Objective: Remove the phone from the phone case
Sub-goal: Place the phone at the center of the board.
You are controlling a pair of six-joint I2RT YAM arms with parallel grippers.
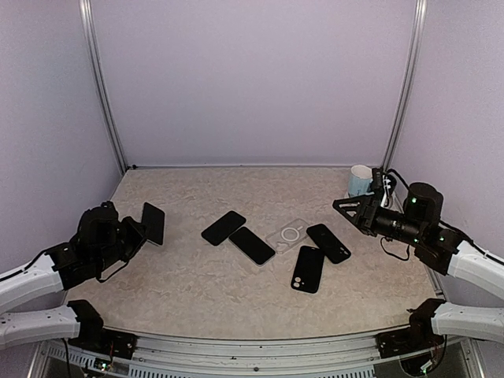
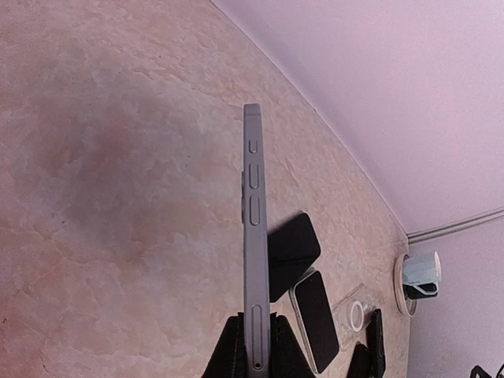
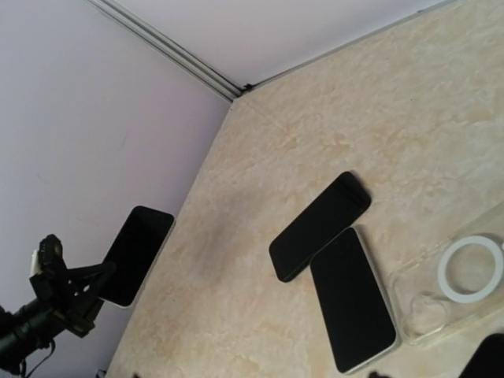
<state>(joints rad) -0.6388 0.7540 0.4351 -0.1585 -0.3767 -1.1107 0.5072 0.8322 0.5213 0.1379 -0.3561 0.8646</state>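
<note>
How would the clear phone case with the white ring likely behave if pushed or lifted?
The clear phone case with the white ring looks empty and thin-walled, so it is probably light and flexible. Flat on the smooth marbled tabletop, it would likely slide rather than tip or roll.

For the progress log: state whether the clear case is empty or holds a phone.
Empty: the tabletop shows through the clear case around its white ring.

No readable text or labels anywhere
</note>
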